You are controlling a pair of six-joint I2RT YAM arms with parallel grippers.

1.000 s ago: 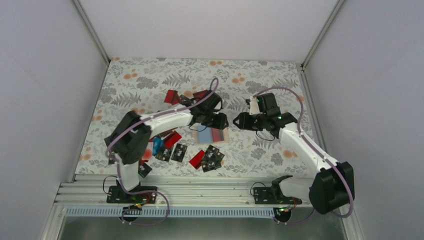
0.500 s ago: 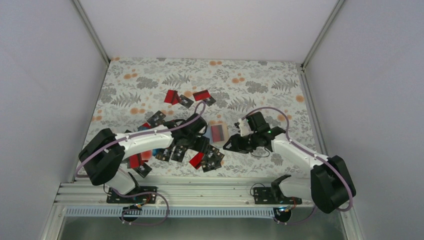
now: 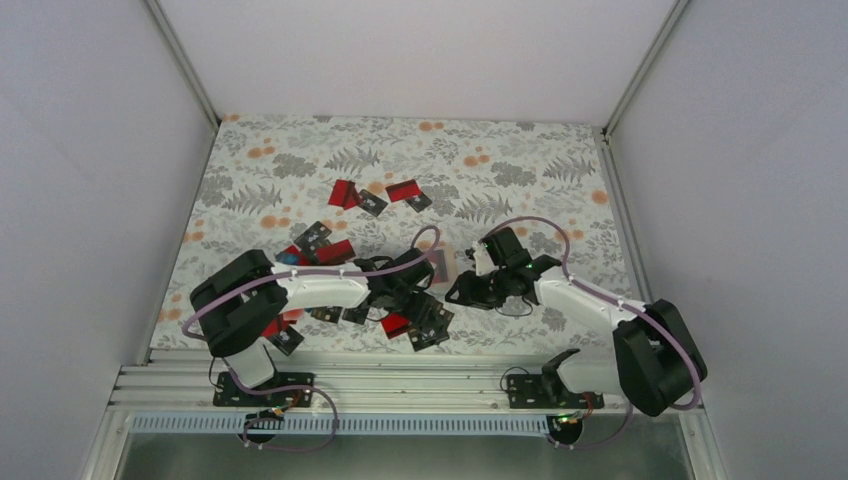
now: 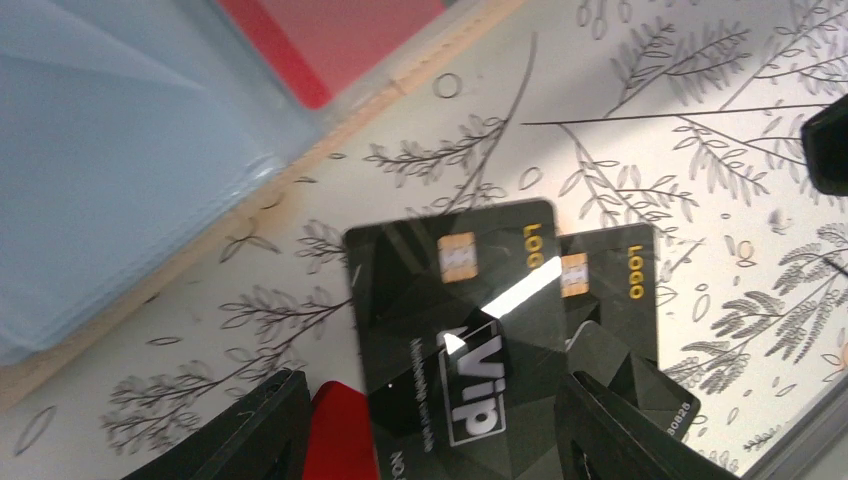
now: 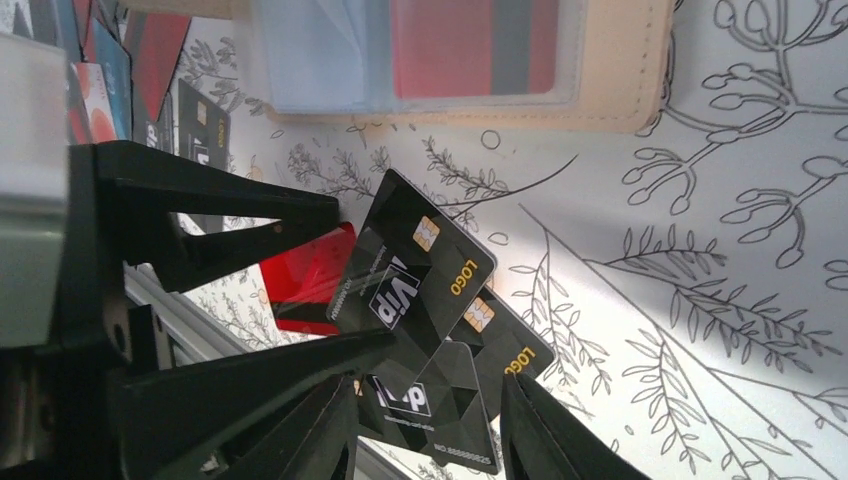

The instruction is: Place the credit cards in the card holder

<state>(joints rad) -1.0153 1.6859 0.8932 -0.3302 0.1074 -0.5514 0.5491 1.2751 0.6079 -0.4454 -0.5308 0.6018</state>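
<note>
The left claw [image 4: 430,400] is hovering spread astride a black card [image 4: 450,300], the open card holder [image 4: 110,180] lying just beyond; the right claw [image 5: 428,400] is hanging spread alongside.

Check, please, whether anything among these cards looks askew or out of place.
Nothing looks damaged, but three glossy black rectangular cards lie fanned crookedly over each other, one overlapping a plain red card, beside the open tan card holder.

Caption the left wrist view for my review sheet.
Left tool open, straddling a black VIP card that overlaps another black card and a red card, beside the open card holder.
</note>
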